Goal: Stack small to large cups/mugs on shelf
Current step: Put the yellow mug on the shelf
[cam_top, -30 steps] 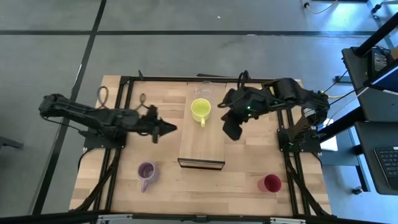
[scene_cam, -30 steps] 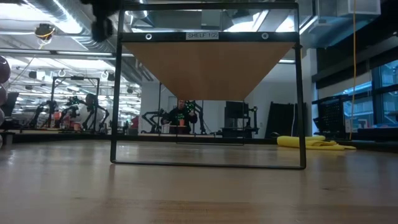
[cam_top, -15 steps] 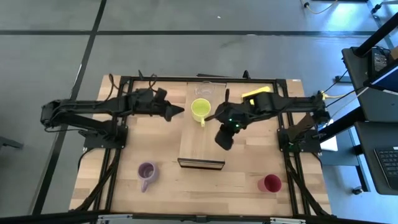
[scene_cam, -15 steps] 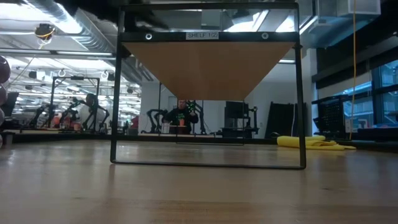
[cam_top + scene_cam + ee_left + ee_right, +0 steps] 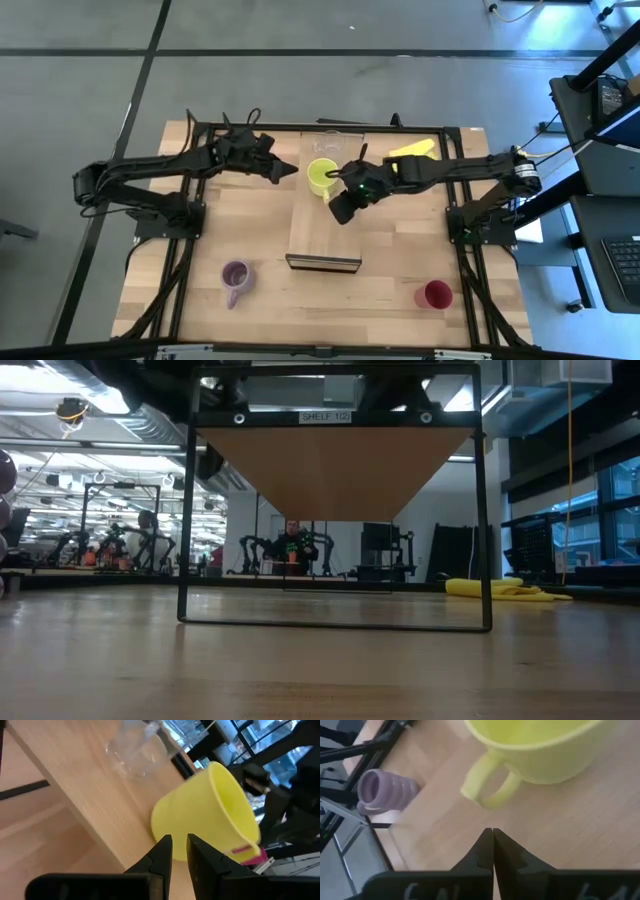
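Observation:
The yellow-green mug (image 5: 322, 176) stands upright on the far part of the shelf (image 5: 324, 235), its handle toward the near edge. The clear glass cup (image 5: 330, 145) stands just beyond it. The purple mug (image 5: 236, 279) and the red cup (image 5: 437, 294) stand on the tabletop at near left and near right. My left gripper (image 5: 290, 172) is just left of the yellow-green mug (image 5: 205, 815), its fingers (image 5: 161, 851) only a narrow gap apart, touching nothing. My right gripper (image 5: 338, 206) is shut and empty over the shelf, close to the mug's handle (image 5: 487, 787).
A yellow cloth (image 5: 412, 150) lies at the table's far right, behind my right arm. The shelf stands raised on a dark metal frame (image 5: 186, 510). A person shows far off in the room beyond the table (image 5: 292, 545).
My left gripper has swung from the table's left middle toward the far edge and right, up to the yellow-green mug. My right gripper has gone left across the shelf toward the mug's handle. The cups have stayed where they were.

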Robot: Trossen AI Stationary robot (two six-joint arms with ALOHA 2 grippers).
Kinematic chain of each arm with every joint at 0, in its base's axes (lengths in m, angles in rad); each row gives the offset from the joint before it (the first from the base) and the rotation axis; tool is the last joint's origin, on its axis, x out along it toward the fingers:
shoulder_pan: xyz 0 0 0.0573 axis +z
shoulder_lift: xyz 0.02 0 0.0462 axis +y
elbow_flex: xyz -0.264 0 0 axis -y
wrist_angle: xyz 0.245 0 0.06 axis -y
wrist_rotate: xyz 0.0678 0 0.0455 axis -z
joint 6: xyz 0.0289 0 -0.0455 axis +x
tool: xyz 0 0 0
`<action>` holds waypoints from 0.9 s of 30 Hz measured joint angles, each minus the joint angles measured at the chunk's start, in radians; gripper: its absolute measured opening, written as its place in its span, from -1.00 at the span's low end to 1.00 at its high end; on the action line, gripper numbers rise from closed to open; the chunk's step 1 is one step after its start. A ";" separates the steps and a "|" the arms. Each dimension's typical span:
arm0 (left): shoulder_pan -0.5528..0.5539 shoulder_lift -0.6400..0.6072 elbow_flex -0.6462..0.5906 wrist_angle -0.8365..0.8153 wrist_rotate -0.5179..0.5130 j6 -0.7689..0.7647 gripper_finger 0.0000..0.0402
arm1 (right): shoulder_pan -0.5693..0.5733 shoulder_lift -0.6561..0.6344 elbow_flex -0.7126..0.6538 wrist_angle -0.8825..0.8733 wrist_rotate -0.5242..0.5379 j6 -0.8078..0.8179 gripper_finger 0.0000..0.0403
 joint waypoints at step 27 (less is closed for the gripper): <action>0.006 0.169 -0.001 0.247 0.088 -0.021 -0.74 | -0.028 0.094 -0.002 0.344 -0.034 -0.004 -0.99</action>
